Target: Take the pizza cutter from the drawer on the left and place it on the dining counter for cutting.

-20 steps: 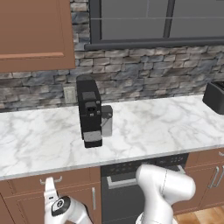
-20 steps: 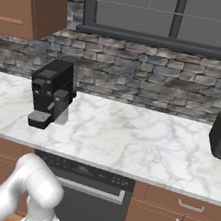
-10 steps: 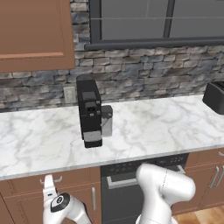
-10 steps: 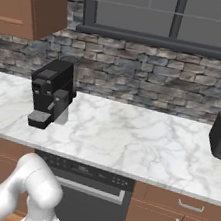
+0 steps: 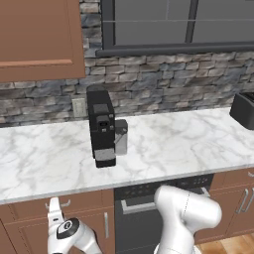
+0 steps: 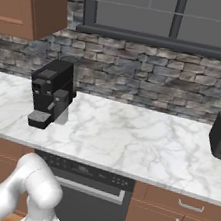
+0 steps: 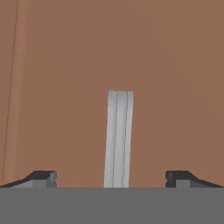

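The drawer (image 5: 30, 212) is the reddish-brown wood front under the left end of the marble worktop, and it is shut. My gripper (image 5: 55, 208) sits low at the left, right in front of the drawer's small silver handle (image 5: 57, 202). In the hand view the drawer front (image 7: 65, 87) is very close. The silver handle (image 7: 118, 135) runs between my two dark fingertips (image 7: 41, 177), which stand wide apart, so the gripper (image 7: 111, 177) is open with nothing held. The pizza cutter is hidden. The dining counter is out of view.
A black coffee machine (image 5: 101, 126) stands on the marble worktop (image 5: 173, 144), with a black toaster (image 5: 244, 110) at the far right. A black dishwasher front (image 5: 134, 213) sits right of the drawer. Further right are wood cabinet doors (image 6: 186, 220).
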Available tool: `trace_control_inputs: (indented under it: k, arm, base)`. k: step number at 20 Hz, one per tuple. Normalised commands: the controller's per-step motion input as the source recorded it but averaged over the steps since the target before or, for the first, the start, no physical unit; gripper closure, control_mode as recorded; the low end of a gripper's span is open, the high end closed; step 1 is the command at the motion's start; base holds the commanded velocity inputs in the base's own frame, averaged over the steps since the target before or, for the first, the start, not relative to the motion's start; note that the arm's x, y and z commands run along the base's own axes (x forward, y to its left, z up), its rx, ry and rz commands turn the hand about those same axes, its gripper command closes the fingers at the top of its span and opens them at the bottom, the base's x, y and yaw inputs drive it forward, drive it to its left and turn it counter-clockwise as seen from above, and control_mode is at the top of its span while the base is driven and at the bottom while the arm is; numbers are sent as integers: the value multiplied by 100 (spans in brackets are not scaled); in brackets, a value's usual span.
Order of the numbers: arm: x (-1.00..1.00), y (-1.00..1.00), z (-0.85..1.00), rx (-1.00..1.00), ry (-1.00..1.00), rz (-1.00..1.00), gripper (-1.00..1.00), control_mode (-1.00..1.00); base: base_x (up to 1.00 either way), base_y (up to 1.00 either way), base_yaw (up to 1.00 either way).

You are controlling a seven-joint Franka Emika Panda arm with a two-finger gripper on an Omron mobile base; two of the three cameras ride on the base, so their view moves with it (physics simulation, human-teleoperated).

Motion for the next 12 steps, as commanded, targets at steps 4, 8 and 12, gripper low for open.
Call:
trace_control_inputs:
  k: [4, 8, 12]
  arm:
    - [0, 0, 0, 0, 0, 0, -100, -100]
    - [0, 0, 0, 0, 0, 0, 100, -100]
    - [0, 0, 0, 0, 0, 0, 100, -100]
  base:
    - [0, 0, 0]
    - [0, 0, 0]
    - [0, 0, 0]
